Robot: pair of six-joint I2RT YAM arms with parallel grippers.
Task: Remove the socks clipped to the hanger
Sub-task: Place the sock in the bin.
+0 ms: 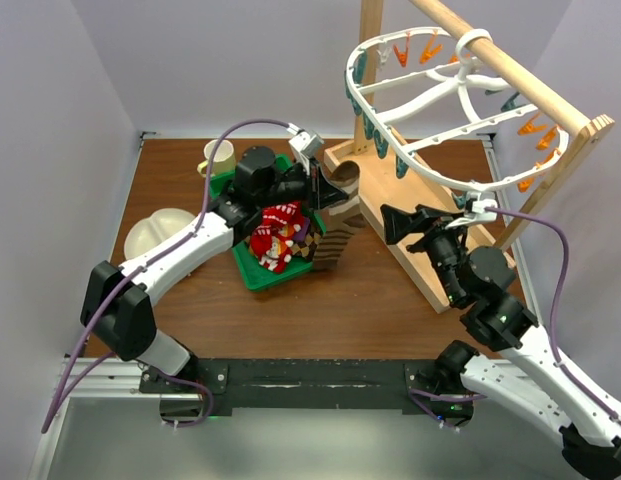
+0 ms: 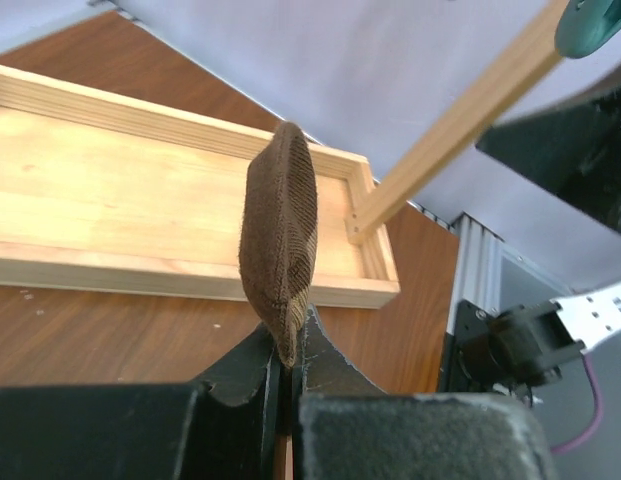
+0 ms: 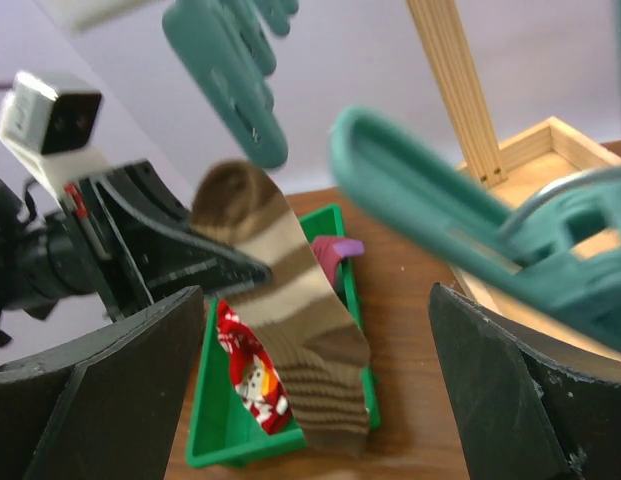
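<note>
**Striped sock held over the tray's edge, right end effector open under the hanger**

Walls hem the worktop [image 1: 320, 315] at 9, 12 and 3 o'clock. The widest bare wood is the near strip at 6 o'clock, between the arm bases and the things. The wooden stand [image 1: 385, 190] takes the right side from 12 to 4 o'clock, its base board running diagonally. The white hanger [image 1: 468, 62] hooks on the stand's rail at 1 o'clock, high above the worktop.

A green tray [image 1: 255, 272] sits just left of centre, with red socks [image 1: 275, 235] heaped in it. A bowl [image 1: 155, 232] lies at 9 o'clock and a cup [image 1: 218, 155] at 11.

The brown striped sock [image 1: 332, 240] hangs at centre by the tray's right edge, well apart from the hanger. Its long axis runs up and down, with the rounded toe uppermost and the ribbed cuff lowest. The left end effector [image 2: 288, 360] is clamped tight on it, the fabric edge-on between the fingers.

The right end effector [image 1: 390, 222], at 3 o'clock from the sock, gapes fully and holds nothing. A teal clip [image 3: 440, 200] dangles near its wrist camera.
</note>
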